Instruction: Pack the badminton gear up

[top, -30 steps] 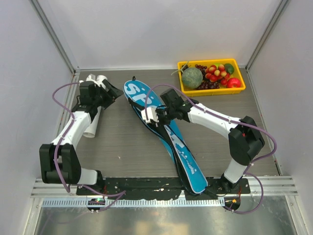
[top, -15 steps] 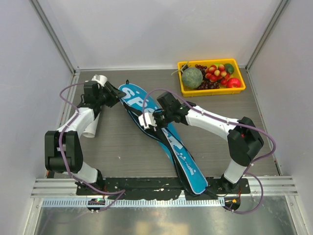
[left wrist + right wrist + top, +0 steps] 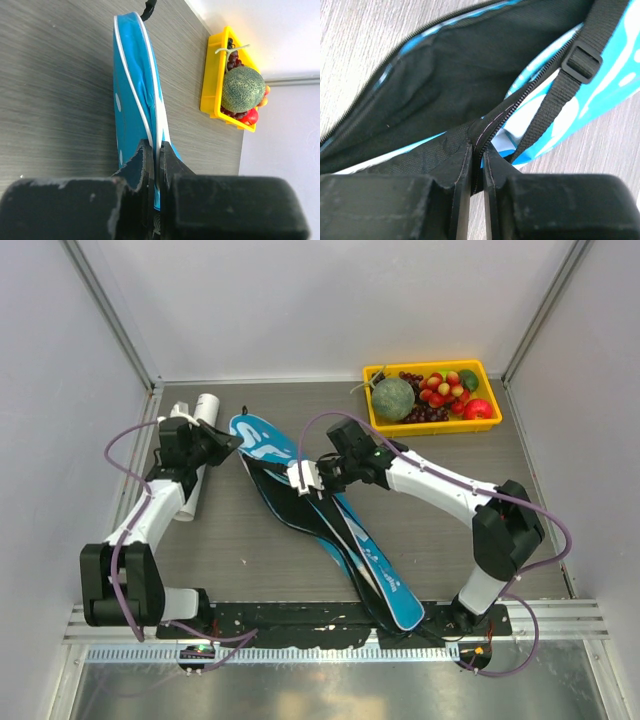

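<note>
Clamped tight, the left gripper (image 3: 224,441) has dragged the far rim of the blue bag (image 3: 372,562) leftward while the right gripper (image 3: 304,478) starts to release its zipper edge, so the mouth now gapes wider in the middle of the tabletop (image 3: 250,535), handy for packing.

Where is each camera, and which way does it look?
Top camera: high behind the left arm and right arm, looking down on both, the table, blue bag, white tube and yellow tray.
Left wrist camera: on the left arm, looking across the table toward the tray; the left fingers pinch the bag's edge.
Right wrist camera: on the right arm, looking into the open bag; the right fingers start to release the zipper edge.
Shared: all see the bag; top and left wrist see the tray.
</note>
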`<action>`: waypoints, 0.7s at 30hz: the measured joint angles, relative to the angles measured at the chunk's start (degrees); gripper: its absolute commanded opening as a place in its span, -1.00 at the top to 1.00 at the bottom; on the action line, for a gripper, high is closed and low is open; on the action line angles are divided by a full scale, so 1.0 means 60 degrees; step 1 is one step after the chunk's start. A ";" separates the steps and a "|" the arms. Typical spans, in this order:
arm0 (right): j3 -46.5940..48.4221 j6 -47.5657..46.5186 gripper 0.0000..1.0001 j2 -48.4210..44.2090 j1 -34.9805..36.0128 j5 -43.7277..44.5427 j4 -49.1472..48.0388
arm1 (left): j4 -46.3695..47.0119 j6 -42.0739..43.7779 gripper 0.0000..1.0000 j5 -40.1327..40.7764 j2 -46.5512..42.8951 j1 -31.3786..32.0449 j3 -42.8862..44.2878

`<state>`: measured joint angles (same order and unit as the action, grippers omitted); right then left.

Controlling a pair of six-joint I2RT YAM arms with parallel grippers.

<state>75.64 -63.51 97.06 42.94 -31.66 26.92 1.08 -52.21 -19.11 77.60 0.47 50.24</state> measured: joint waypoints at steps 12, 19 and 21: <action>0.0663 0.0157 0.90 0.0146 -0.0117 0.0284 0.0164 | 0.0182 -0.0911 1.00 0.1341 -0.1235 -0.0084 -0.1191; 0.1891 0.0029 0.84 0.0645 -0.0306 0.1038 0.0317 | 0.0124 -0.1344 1.00 0.2014 -0.1588 -0.0171 -0.1188; 0.1927 0.0007 0.56 0.0703 -0.0350 0.1122 0.0306 | 0.0117 -0.1483 1.00 0.1993 -0.1610 -0.0171 -0.1206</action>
<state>87.20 -63.46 101.27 40.84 -24.93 28.75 1.78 -61.10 -7.16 67.94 -0.56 43.00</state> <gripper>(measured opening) 0.089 0.036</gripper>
